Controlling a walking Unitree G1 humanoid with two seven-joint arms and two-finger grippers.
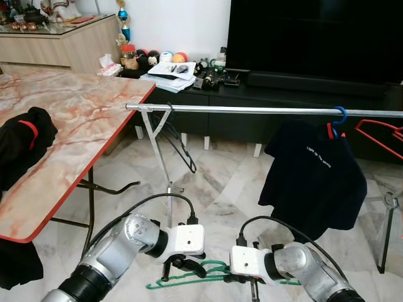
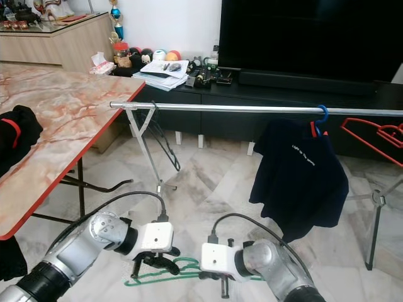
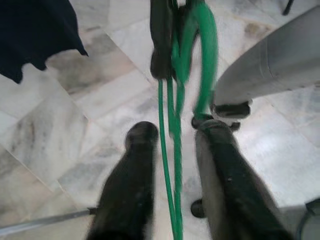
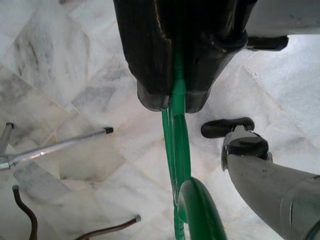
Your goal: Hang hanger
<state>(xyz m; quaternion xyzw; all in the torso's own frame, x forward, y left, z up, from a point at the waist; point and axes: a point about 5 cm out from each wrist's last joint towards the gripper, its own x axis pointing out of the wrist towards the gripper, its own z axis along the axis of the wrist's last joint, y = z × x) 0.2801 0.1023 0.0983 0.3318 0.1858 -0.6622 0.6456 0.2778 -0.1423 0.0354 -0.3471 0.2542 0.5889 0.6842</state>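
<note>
A green wire hanger [image 1: 189,280] hangs low over the floor between my two grippers. My right gripper [image 4: 175,95] is shut on its wires, which run out from between the clamped fingers. In the left wrist view my left gripper [image 3: 172,145] is open, one finger on each side of the green wires [image 3: 167,200] with a gap showing. The silver clothes rail [image 1: 252,110] runs across the room ahead, well above both grippers. A black shirt [image 1: 315,176] hangs from it on a blue hook [image 1: 340,115].
A marble-topped table with a red edge [image 1: 75,126] stands on the left, dark clothes lying on it. A black hanger [image 1: 179,141] hangs at the rail's left end, a red one [image 1: 378,135] at its right. A TV cabinet stands behind.
</note>
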